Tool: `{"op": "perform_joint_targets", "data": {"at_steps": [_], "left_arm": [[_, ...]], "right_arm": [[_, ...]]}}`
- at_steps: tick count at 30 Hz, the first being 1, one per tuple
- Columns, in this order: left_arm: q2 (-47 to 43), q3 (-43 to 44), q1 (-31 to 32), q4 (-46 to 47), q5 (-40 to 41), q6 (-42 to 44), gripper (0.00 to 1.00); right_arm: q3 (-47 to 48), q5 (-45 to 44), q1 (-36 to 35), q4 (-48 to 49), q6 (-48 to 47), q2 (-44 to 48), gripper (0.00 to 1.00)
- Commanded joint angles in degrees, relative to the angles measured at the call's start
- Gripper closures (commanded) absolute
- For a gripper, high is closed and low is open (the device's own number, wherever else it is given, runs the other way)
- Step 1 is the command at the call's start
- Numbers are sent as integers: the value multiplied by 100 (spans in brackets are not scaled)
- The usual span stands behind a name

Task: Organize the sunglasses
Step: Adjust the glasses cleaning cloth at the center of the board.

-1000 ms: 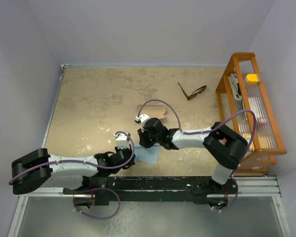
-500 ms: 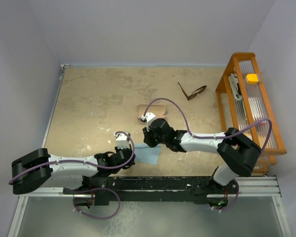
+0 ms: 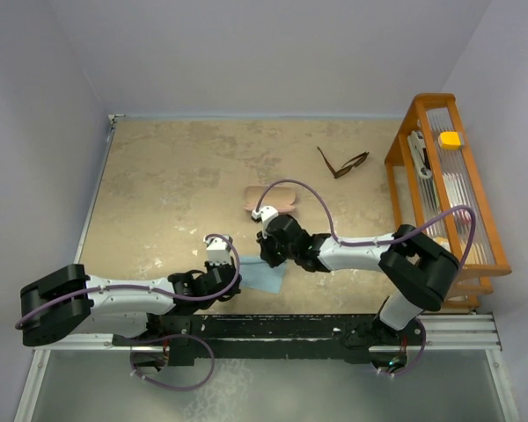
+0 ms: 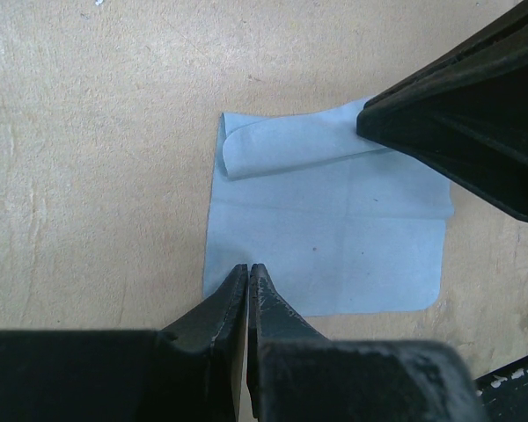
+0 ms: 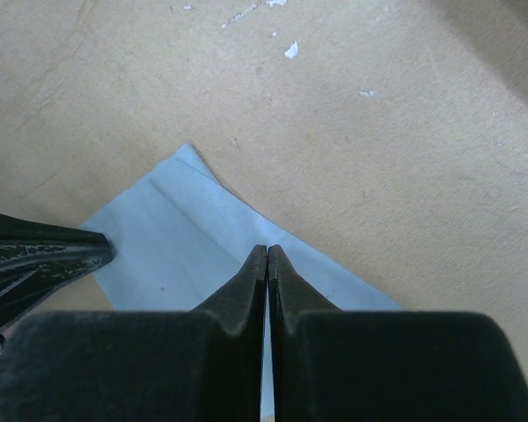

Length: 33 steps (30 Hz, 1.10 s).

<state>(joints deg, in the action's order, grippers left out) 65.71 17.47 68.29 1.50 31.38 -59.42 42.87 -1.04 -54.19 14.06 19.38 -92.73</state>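
Observation:
The sunglasses point(image 3: 341, 163) lie with their arms unfolded at the back right of the table, far from both grippers. A light blue cloth point(image 3: 262, 276) point(image 4: 326, 246) lies flat near the front, its far edge folded over into a flap point(image 4: 282, 149). My left gripper point(image 3: 232, 280) point(image 4: 248, 268) is shut, its tips resting on the cloth's near left edge. My right gripper point(image 3: 269, 255) point(image 5: 267, 251) has its jaws together at the right end of the flap.
A pink oblong case point(image 3: 273, 197) lies just behind the right gripper. An orange wooden rack point(image 3: 403, 132) stands along the right edge and holds a yellow item point(image 3: 451, 139). Walls close off the table at the left, back and right.
The right gripper has moved slightly right along the cloth's far edge and its jaws have closed. The left arm, the sunglasses and the case have not moved.

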Motion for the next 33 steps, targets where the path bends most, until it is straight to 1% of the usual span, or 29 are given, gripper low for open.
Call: {"op": "perform_joint_targets", "data": {"at_steps": [1,8,17,30,33], "left_arm": [[-37,-36,13,-111,-53,-17,100],[-41,-53,17,-97,-61,-34,100],[-56,-51,13,-115,-97,-26,100],[-100,-69,17,-89,-127,-12,100],[-111,-70,15,-100,-132,-15,100]], "right_arm": [[-114,-189,32,-58,100,229,99],[-228,-285,33,-126,136,305,100],[-81,-694,95,-307,165,-162,100],[392,-933,316,-678,227,-822,100],[338,-1038,356,-661,259,-761,100]]}}
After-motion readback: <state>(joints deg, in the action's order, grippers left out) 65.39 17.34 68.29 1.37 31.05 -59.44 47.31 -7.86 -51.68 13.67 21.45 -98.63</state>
